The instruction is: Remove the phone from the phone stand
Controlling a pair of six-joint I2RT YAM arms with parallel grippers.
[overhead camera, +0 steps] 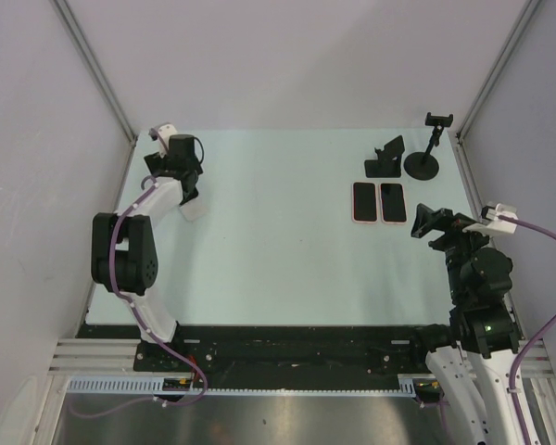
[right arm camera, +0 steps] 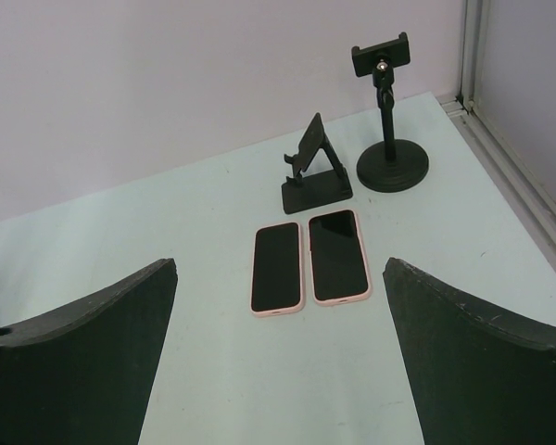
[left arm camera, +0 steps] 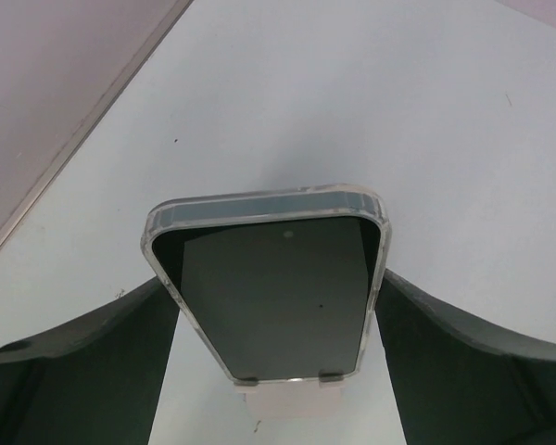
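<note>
Phone (left arm camera: 273, 306): dark screen, clear case, propped on white stand (left arm camera: 287, 403) at its six o'clock.
My left claw (left arm camera: 273, 283): wide, fingers (left arm camera: 74, 371) either side of phone; touching or not, I cannot tell.

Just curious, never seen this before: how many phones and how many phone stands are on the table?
Phones: 3 (left pink phone, right pink phone, clear-cased phone)
Stands: 3 (black folding stand, black clamp stand, white stand)
Total: 6
</note>
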